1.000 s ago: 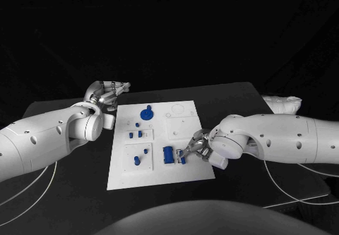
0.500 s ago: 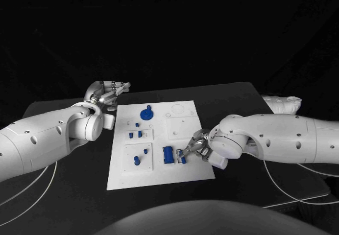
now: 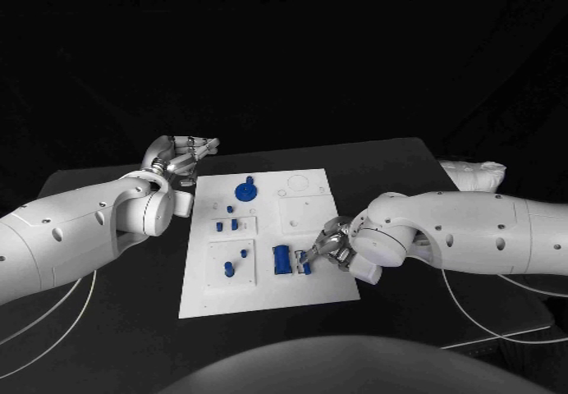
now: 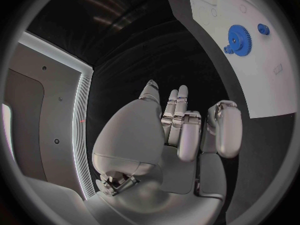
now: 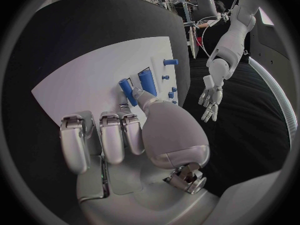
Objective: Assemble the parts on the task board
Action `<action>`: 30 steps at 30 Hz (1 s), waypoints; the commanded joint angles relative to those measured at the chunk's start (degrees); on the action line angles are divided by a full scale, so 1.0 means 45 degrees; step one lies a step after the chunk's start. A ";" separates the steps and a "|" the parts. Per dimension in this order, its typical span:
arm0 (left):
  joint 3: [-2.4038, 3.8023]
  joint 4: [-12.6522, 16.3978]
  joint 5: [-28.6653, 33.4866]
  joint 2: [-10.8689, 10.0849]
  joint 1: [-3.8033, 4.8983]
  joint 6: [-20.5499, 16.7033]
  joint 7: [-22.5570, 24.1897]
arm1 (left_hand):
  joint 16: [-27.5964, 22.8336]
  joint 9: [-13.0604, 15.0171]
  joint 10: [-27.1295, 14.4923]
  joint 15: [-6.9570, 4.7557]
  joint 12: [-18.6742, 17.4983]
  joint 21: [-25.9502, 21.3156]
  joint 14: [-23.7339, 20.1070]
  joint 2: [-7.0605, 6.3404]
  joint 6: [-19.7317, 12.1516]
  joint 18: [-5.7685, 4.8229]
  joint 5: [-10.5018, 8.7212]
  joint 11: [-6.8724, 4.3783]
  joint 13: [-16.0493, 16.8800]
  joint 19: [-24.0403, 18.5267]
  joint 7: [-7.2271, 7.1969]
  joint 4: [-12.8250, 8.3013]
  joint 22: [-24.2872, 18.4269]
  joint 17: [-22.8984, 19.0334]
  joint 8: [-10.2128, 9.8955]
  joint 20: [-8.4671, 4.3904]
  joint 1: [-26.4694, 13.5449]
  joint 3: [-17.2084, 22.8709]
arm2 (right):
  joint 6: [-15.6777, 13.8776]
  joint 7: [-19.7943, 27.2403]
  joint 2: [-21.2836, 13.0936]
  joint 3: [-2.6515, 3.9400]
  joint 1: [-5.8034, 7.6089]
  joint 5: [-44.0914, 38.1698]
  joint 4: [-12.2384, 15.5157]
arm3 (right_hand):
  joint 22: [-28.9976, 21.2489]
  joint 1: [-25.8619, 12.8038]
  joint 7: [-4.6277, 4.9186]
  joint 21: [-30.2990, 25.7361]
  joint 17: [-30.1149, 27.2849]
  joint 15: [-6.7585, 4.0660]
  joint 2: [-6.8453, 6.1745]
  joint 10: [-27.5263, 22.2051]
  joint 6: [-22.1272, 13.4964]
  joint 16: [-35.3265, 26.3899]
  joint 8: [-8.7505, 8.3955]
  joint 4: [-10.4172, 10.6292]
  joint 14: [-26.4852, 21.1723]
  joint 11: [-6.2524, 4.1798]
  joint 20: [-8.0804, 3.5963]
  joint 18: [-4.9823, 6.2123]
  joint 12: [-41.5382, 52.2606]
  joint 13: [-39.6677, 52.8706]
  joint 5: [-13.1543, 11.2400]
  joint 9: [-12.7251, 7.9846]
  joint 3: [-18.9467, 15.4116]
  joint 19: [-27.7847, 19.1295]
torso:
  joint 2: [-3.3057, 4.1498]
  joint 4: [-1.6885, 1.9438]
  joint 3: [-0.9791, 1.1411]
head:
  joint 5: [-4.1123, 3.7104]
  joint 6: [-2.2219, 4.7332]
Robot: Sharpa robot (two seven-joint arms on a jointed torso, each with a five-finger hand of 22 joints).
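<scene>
Two hands [image 3: 180, 155] [image 3: 327, 249], one task board [image 3: 267, 279].

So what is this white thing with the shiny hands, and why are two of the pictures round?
It is a robot with two white arms, each ending in a silver hand. The square picture comes from a camera on its head, looking down at a black table. On the table lies a white flat task board with small blue parts on it, such as a round blue toothed gear and a long blue block.

The round pictures come from cameras at the wrists, just behind each hand, so the hand looks huge in them.

The right hand is down at the board's edge, and its fingertip reaches a small blue piece beside the long block. I cannot tell whether it grips it. The left hand is off the board's far corner, with its fingers apart, holding nothing.
</scene>
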 commanded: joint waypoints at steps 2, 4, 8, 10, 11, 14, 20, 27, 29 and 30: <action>0.0009 0.0015 -0.0041 0.0029 0.0008 0.0202 0.0050 | -0.0010 0.0021 -0.0068 0.0043 0.0035 -0.0082 0.1231 0.0133 -0.0046 -0.0033 0.0071 0.0020 0.0019 -0.0006 -0.0009 -0.0018 0.2745 0.3168 0.0052 0.0042 0.0001 -0.0065 | 0.0062 0.0103 0.0048 -0.0010 -0.0029 0.0046 0.0046 | 0.3355 -0.0180 0.0064 0.0058 0.3347 0.0118 -0.0232 0.1333 -0.0092 0.0080 -0.0080 0.0092 0.1328 0.0131 0.0144 -0.0181 0.0036 0.3351 -0.0311 -0.0067 -0.0294 0.1333 | -0.0003 0.0003 -0.0003 | -0.0002 0.0000; 0.0009 0.0013 -0.0041 0.0031 0.0008 0.0206 0.0050 | -0.0010 0.0021 -0.0068 0.0043 0.0035 -0.0082 0.1231 0.0133 -0.0046 -0.0033 0.0071 0.0020 0.0019 -0.0006 -0.0009 -0.0018 0.2745 0.3168 0.0052 0.0042 0.0001 -0.0065 | 0.0056 0.0106 0.0049 -0.0010 -0.0029 0.0050 0.0043 | 0.3355 -0.0230 0.0073 0.0058 0.3347 0.0128 -0.0277 0.1333 -0.0102 0.0080 -0.0095 0.0129 0.1328 0.0140 0.0158 -0.0181 0.0036 0.3351 -0.0412 -0.0076 -0.0381 0.1333 | -0.0005 0.0000 -0.0002 | 0.0007 0.0000; 0.0009 0.0012 -0.0041 0.0037 0.0008 0.0214 0.0051 | -0.0010 0.0021 -0.0068 0.0043 0.0035 -0.0082 0.1231 0.0133 -0.0046 -0.0033 0.0071 0.0020 0.0019 -0.0006 -0.0009 -0.0018 0.2745 0.3168 0.0052 0.0042 0.0001 -0.0065 | 0.0058 0.0107 0.0053 -0.0010 -0.0029 0.0058 0.0046 | 0.3355 -0.0285 0.0086 0.0058 0.3347 0.0143 -0.0345 0.1333 -0.0121 0.0080 -0.0117 0.0169 0.1328 0.0154 0.0178 -0.0181 0.0036 0.3351 -0.0614 -0.0089 -0.0515 0.1333 | -0.0003 0.0002 -0.0004 | 0.0008 0.0000; 0.0009 0.0012 -0.0041 0.0039 0.0008 0.0216 0.0050 | -0.0010 0.0021 -0.0068 0.0043 0.0035 -0.0082 0.1231 0.0133 -0.0046 -0.0033 0.0071 0.0020 0.0019 -0.0006 -0.0009 -0.0018 0.2745 0.3168 0.0052 0.0042 0.0001 -0.0065 | 0.0063 0.0105 0.0058 -0.0010 -0.0029 0.0063 0.0044 | 0.3355 -0.0290 0.0089 0.0058 0.3347 0.0147 -0.0361 0.1333 -0.0126 0.0080 -0.0123 0.0174 0.1328 0.0158 0.0184 -0.0181 0.0036 0.3351 -0.0670 -0.0092 -0.0555 0.1333 | -0.0006 0.0001 -0.0005 | 0.0034 0.0000; 0.0009 0.0011 -0.0041 0.0040 0.0008 0.0216 0.0051 | -0.0010 0.0021 -0.0068 0.0043 0.0035 -0.0082 0.1231 0.0133 -0.0046 -0.0033 0.0071 0.0020 0.0019 -0.0006 -0.0009 -0.0018 0.2745 0.3168 0.0052 0.0042 0.0001 -0.0065 | 0.0062 0.0106 0.0061 -0.0010 -0.0029 0.0065 0.0043 | 0.3355 -0.0293 0.0091 0.0058 0.3347 0.0149 -0.0373 0.1333 -0.0131 0.0080 -0.0127 0.0176 0.1328 0.0160 0.0187 -0.0181 0.0036 0.3351 -0.0702 -0.0095 -0.0579 0.1333 | -0.0007 0.0001 -0.0003 | 0.0053 0.0000; 0.0009 0.0009 -0.0041 0.0041 0.0008 0.0217 0.0051 | -0.0010 0.0021 -0.0068 0.0043 0.0035 -0.0082 0.1231 0.0133 -0.0046 -0.0033 0.0071 0.0020 0.0019 -0.0006 -0.0009 -0.0018 0.2745 0.3168 0.0052 0.0042 0.0001 -0.0065 | 0.0068 0.0105 0.0067 -0.0010 -0.0029 0.0069 0.0041 | 0.3355 -0.0291 0.0093 0.0058 0.3347 0.0151 -0.0381 0.1333 -0.0137 0.0080 -0.0131 0.0174 0.1328 0.0161 0.0189 -0.0181 0.0036 0.3351 -0.0720 -0.0096 -0.0593 0.1333 | -0.0009 0.0003 -0.0007 | 0.0078 0.0000; 0.0009 0.0011 -0.0041 0.0035 0.0008 0.0218 0.0045 | -0.0010 0.0021 -0.0068 0.0043 0.0035 -0.0082 0.1231 0.0133 -0.0046 -0.0033 0.0071 0.0020 0.0019 -0.0006 -0.0009 -0.0018 0.2745 0.3168 0.0052 0.0042 0.0001 -0.0065 | 0.0064 0.0096 0.0069 -0.0010 -0.0029 0.0073 0.0042 | 0.3355 -0.0282 0.0097 0.0058 0.3347 0.0154 -0.0395 0.1333 -0.0151 0.0080 -0.0140 0.0167 0.1328 0.0164 0.0193 -0.0181 0.0036 0.3351 -0.0748 -0.0100 -0.0615 0.1333 | -0.0008 0.0002 -0.0005 | 0.0091 0.0000; 0.0009 0.0006 -0.0041 0.0037 0.0008 0.0232 0.0040 | -0.0010 0.0021 -0.0068 0.0043 0.0035 -0.0082 0.1231 0.0133 -0.0046 -0.0033 0.0071 0.0020 0.0019 -0.0006 -0.0009 -0.0018 0.2745 0.3168 0.0052 0.0042 0.0001 -0.0065 | -0.0010 0.0100 0.0081 -0.0010 -0.0029 0.0081 0.0042 | 0.3355 -0.0643 0.0066 0.0058 0.3347 0.0160 -0.0541 0.1333 0.0012 0.0080 -0.0032 0.0396 0.1328 0.0151 0.0219 -0.0181 0.0036 0.3351 -0.1242 -0.0052 -0.1072 0.1333 | -0.0003 -0.0004 -0.0009 | 0.0088 0.0000; 0.0009 0.0004 -0.0041 0.0042 0.0008 0.0240 0.0038 | -0.0010 0.0021 -0.0068 0.0043 0.0035 -0.0082 0.1231 0.0133 -0.0046 -0.0033 0.0071 0.0020 0.0019 -0.0006 -0.0009 -0.0018 0.2745 0.3168 0.0052 0.0042 0.0001 -0.0065 | -0.0034 0.0101 0.0080 -0.0010 -0.0029 0.0084 0.0043 | 0.3355 -0.0699 0.0028 0.0058 0.3347 0.0139 -0.0527 0.1333 0.0090 0.0080 0.0059 0.0439 0.1328 0.0123 0.0207 -0.0181 0.0036 0.3351 -0.1297 0.0002 -0.1163 0.1333 | -0.0003 -0.0003 -0.0007 | 0.0084 0.0000; 0.0009 0.0003 -0.0041 0.0044 0.0008 0.0242 0.0038 | -0.0010 0.0021 -0.0068 0.0043 0.0035 -0.0082 0.1231 0.0133 -0.0046 -0.0033 0.0071 0.0020 0.0019 -0.0006 -0.0009 -0.0018 0.2745 0.3168 0.0052 0.0042 0.0001 -0.0065 | -0.0040 0.0102 0.0078 -0.0010 -0.0029 0.0086 0.0044 | 0.3355 -0.0706 0.0010 0.0058 0.3347 0.0128 -0.0515 0.1333 0.0130 0.0080 0.0111 0.0447 0.1328 0.0107 0.0200 -0.0181 0.0036 0.3351 -0.1304 0.0035 -0.1191 0.1333 | -0.0002 -0.0003 -0.0008 | 0.0085 0.0000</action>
